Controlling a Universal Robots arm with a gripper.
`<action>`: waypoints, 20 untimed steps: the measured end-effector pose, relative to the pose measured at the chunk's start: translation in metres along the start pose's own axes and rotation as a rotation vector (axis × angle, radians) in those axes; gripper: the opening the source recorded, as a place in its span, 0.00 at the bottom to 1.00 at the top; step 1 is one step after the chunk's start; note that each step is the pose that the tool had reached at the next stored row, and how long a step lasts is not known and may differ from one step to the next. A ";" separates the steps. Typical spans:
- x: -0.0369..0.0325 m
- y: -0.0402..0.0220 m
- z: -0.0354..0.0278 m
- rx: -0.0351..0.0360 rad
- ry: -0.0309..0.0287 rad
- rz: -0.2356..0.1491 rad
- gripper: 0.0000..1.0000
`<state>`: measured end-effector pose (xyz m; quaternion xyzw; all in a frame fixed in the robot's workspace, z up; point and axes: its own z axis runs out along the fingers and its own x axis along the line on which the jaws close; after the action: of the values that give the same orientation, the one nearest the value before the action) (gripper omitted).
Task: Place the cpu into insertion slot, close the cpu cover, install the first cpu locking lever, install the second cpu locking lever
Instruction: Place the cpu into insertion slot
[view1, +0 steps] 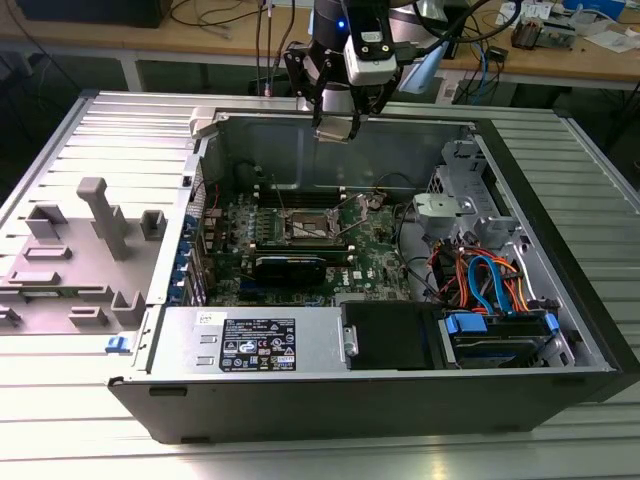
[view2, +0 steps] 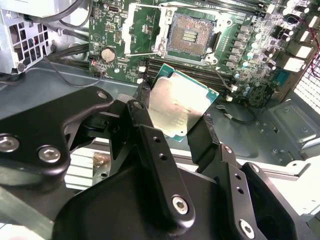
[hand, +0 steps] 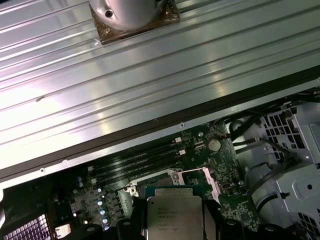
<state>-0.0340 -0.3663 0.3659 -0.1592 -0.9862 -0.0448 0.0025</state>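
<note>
My gripper hangs above the back wall of the open computer case, shut on the cpu. The cpu is a flat square chip with a dull silver top and a green edge, pinched between the two black fingers. In the first wrist view the cpu sits over the motherboard. Well below and ahead of it, the insertion slot lies bare with its dark centre showing, and it shows on the green board in the exterior view. The cpu cover stands swung open beside the slot, with thin wire levers loose around it.
Long memory slots run beside the socket. A power supply lies along the case front, and drive cages with orange and blue cables are at the exterior view's right. A grey fixture rests on the ribbed table at the exterior view's left.
</note>
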 end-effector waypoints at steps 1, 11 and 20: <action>0.0000 0.0000 0.0000 0.0000 -0.0001 0.001 0.55; 0.0000 0.0000 0.0000 0.0000 -0.0007 0.008 0.55; 0.0000 0.0000 0.0000 0.0003 -0.0013 0.013 0.55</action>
<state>-0.0340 -0.3664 0.3659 -0.1659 -0.9851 -0.0446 0.0022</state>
